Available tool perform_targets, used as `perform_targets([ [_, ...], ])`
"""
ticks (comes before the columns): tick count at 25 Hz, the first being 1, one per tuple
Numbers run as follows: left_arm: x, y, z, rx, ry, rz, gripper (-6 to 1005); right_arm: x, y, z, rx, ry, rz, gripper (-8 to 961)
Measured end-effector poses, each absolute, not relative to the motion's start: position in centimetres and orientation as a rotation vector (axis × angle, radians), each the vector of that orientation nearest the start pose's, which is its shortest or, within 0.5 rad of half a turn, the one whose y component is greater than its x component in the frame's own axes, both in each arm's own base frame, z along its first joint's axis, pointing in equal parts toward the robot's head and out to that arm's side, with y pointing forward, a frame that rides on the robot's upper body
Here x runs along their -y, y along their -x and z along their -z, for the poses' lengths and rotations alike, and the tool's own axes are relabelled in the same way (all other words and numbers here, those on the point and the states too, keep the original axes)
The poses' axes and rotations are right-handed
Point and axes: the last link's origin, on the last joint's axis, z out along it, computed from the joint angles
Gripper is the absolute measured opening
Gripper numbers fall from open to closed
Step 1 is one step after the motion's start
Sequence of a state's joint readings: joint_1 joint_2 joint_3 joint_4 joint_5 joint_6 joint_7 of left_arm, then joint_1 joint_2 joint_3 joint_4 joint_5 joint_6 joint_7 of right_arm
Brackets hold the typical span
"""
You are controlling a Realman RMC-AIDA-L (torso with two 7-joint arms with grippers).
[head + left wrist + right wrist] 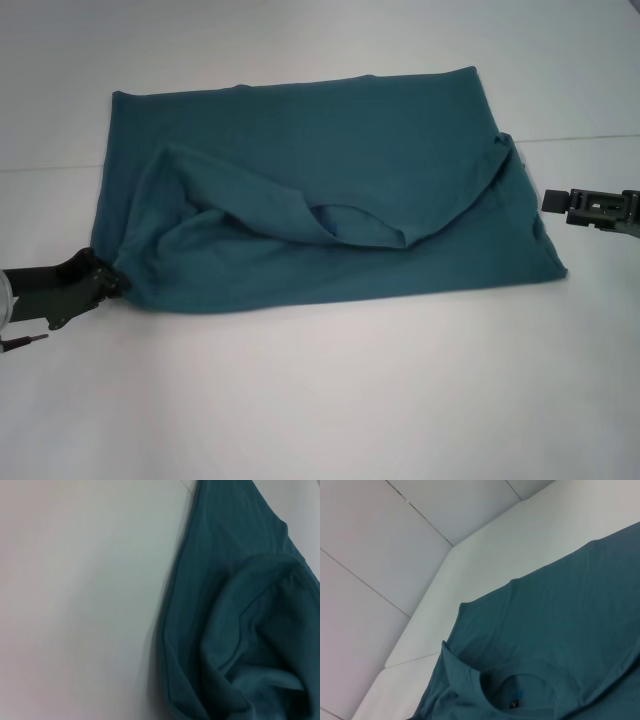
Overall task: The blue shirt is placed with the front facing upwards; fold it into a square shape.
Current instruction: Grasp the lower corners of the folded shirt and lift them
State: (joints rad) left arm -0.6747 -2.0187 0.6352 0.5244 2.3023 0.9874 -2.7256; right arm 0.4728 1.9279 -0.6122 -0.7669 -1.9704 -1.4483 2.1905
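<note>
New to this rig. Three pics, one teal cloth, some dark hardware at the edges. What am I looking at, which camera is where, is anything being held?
It is a two-armed robot folding the blue shirt, which lies partly folded on a white table. The wide picture comes from a camera on the robot's head, looking down; the other two come from cameras on its wrists.

In the head view the left pincer is at the shirt's near left corner, seemingly gripping it. The right pincer hangs just off the shirt's right edge, touching nothing; I cannot tell if it is open.

The left wrist view shows bunched cloth beside bare table. The right wrist view shows the collar with a small dark label.
</note>
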Motion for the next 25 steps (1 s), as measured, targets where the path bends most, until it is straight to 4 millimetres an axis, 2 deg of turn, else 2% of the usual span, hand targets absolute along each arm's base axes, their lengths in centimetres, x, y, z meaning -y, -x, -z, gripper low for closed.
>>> perform_targets([
  [4, -39.8, 31.2, -1.5, -2.753, -2.190, -0.734, 76, -35.4, -30.9, -10.3, -1.558, 2.162, -0.737, 809],
  [9, -39.4, 30.7, -2.4, -2.640, -2.306, -0.694, 65, -35.0, -31.1, -11.4, -1.660, 2.207, -0.566, 809],
  [11, -39.5, 30.5, -2.9, -2.592, -2.374, -0.681, 65, -35.3, -31.2, -12.1, -1.691, 2.195, -0.497, 809],
  [19, -40.1, 30.1, -3.1, -2.550, -2.447, -0.662, 65, -37.6, -30.8, -14.1, -1.763, 2.095, -0.221, 809],
  [25, -40.2, 29.6, -2.7, -2.513, -2.485, -0.645, 64, -39.5, -30.4, -12.5, -1.712, 2.040, -0.124, 808],
])
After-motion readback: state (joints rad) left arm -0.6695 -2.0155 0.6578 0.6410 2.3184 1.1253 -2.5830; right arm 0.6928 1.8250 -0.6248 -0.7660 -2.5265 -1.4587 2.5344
